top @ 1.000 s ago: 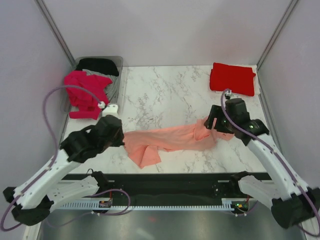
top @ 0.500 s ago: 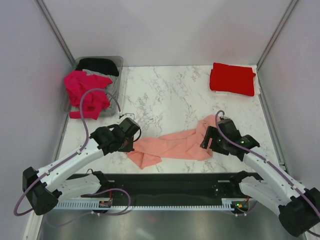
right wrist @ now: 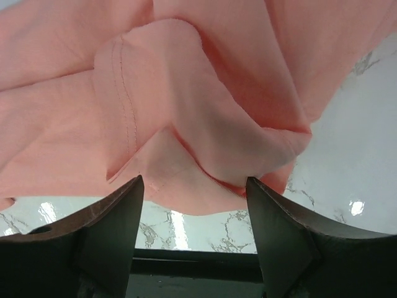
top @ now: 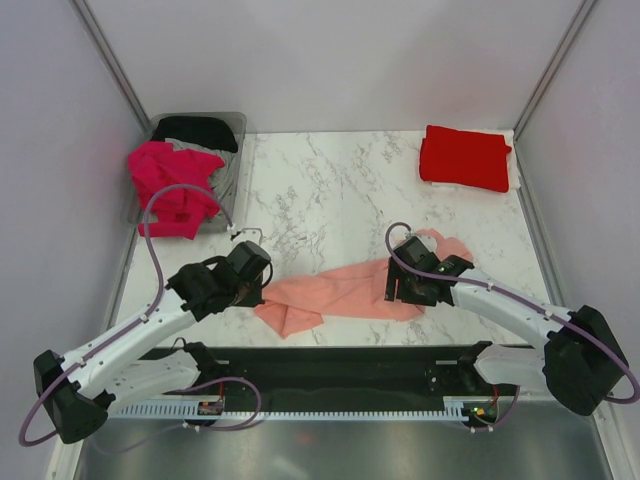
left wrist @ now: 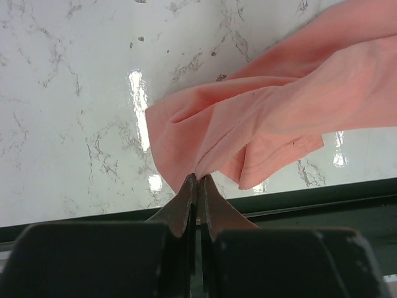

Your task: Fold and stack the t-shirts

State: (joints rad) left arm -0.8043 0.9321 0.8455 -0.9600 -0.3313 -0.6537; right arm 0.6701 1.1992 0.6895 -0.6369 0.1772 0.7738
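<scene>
A salmon pink t-shirt [top: 345,290] lies crumpled in a long band across the front of the marble table. My left gripper [top: 258,284] is shut on its left end; the left wrist view shows the fingertips [left wrist: 197,186] pinching a fold of the pink cloth [left wrist: 267,118]. My right gripper [top: 403,286] is open over the shirt's right end, its jaws wide apart on either side of bunched pink cloth [right wrist: 205,118]. A folded bright red t-shirt [top: 465,157] lies at the back right. A magenta shirt [top: 172,187] and a black shirt [top: 198,131] sit in the bin.
A clear grey plastic bin [top: 236,130] stands at the back left corner. The table's front edge, a dark rail [top: 340,360], runs just below the pink shirt. White walls enclose the table on three sides.
The right arm swung down and left, its gripper now low over the shirt's right end. The left gripper came down at the shirt's left end. The shirt has stayed about as long.
</scene>
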